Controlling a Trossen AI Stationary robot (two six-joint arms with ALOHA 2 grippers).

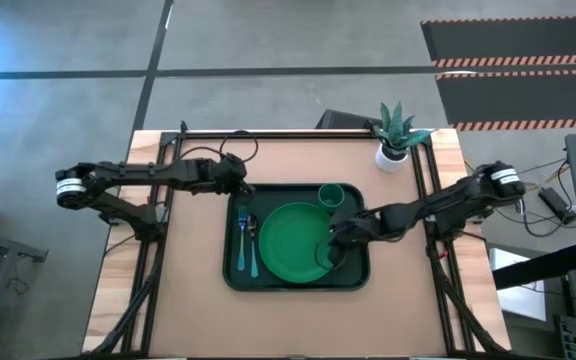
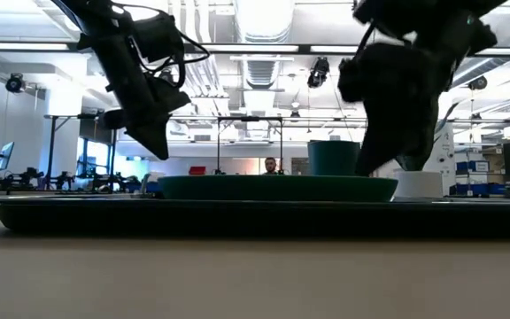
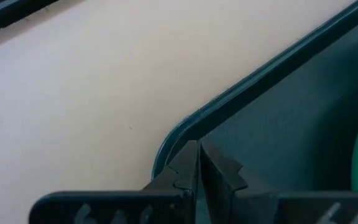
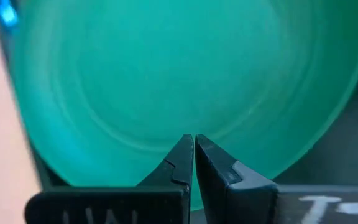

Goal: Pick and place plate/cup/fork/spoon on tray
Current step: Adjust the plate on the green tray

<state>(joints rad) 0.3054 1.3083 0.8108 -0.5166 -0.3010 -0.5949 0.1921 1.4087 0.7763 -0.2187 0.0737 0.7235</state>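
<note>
High view: plate [image 1: 290, 243], cup [image 1: 331, 195], fork [image 1: 241, 238] and spoon [image 1: 252, 243] all on tray [image 1: 232, 280]; judged complete. Left gripper [image 1: 243, 187] closed, empty, at tray corner; right gripper [image 1: 336, 240] closed, empty, over plate rim.

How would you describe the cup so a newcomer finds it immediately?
Start at the dark green tray in the table's middle. Beyond the big flat plate, in the tray's far right corner, stands the cup. It is a small upright green cylinder, unlike the white pot with a spiky plant, which sits off the tray.
</note>
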